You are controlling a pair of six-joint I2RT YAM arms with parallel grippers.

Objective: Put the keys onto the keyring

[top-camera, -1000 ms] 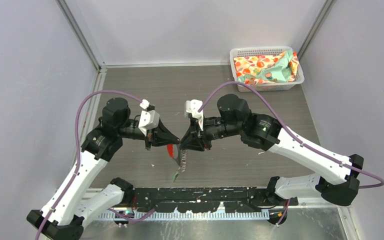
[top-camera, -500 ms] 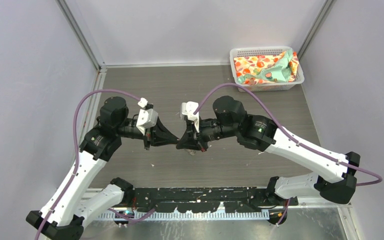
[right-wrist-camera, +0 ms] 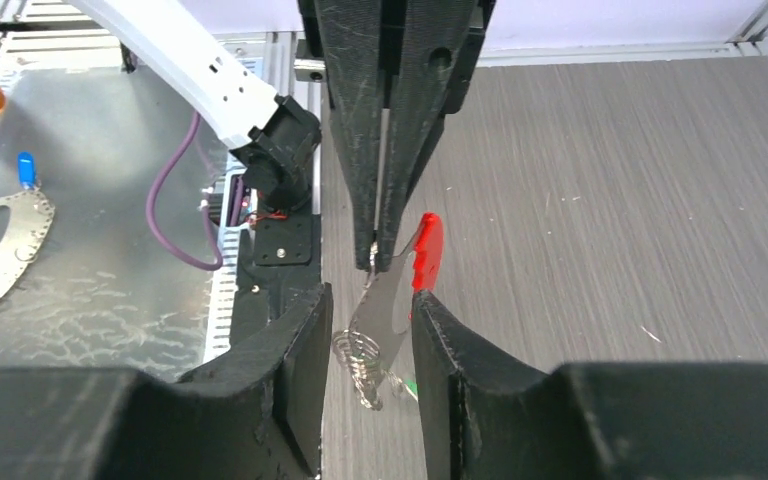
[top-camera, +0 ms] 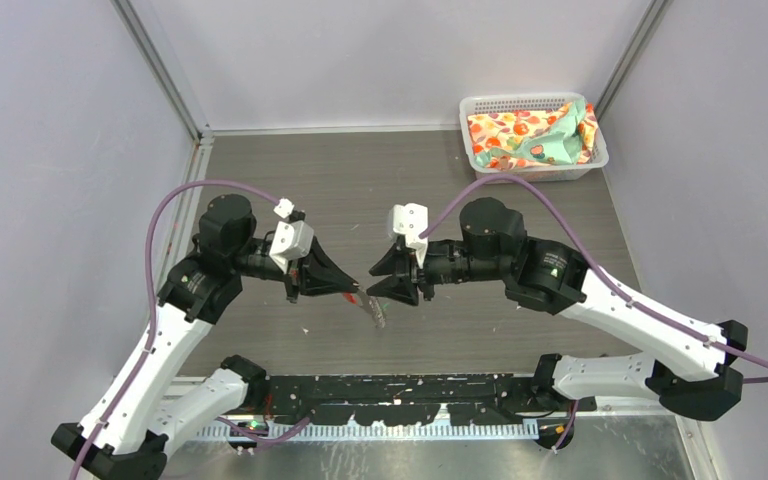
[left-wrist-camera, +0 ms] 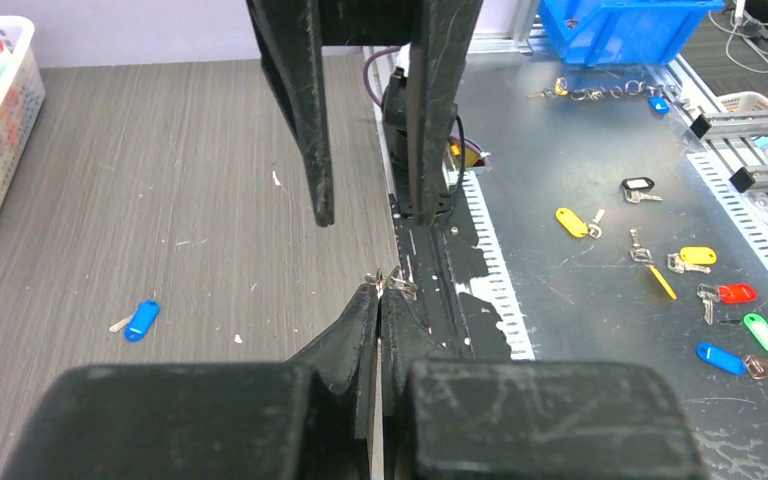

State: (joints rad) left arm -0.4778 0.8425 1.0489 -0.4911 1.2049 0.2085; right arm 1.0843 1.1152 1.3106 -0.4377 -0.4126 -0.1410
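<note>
left gripper [top-camera: 356, 292]: pinched fully shut at the centre of the top view, clamped on the keyring [top-camera: 374, 308]. In the left wrist view no gap shows between its two fingers.
grip point: in the left wrist view a small knot of silvery wire loops [left-wrist-camera: 397, 286] sticks out right at the closed tips, just below the frame's centre.
keyring: lifted off the table [top-camera: 360, 180] and hanging from the left gripper's tips. In the right wrist view its silvery part [right-wrist-camera: 385, 312] runs down the middle of the frame and ends in coiled loops near the bottom.
red tag [right-wrist-camera: 426, 250]: stands edge-on just right of the left gripper's tips, a little above centre in the right wrist view. Its lower end comes down to the tip of the frame-right finger, but whether they touch cannot be told.
right gripper [top-camera: 368, 283]: jaws parted to a middling width, not wide, and gripping nothing. It faces the left gripper tip to tip, and its own fingers [right-wrist-camera: 300, 345] stand on either side of the hanging keyring.
blue key [left-wrist-camera: 142, 320]: lies flat on the grey table at the lower left of the left wrist view, well apart from both grippers.
green key [right-wrist-camera: 412, 384]: only a sliver of green shows beside the loops at the bottom of the right wrist view, too small to tell how it hangs.
</note>
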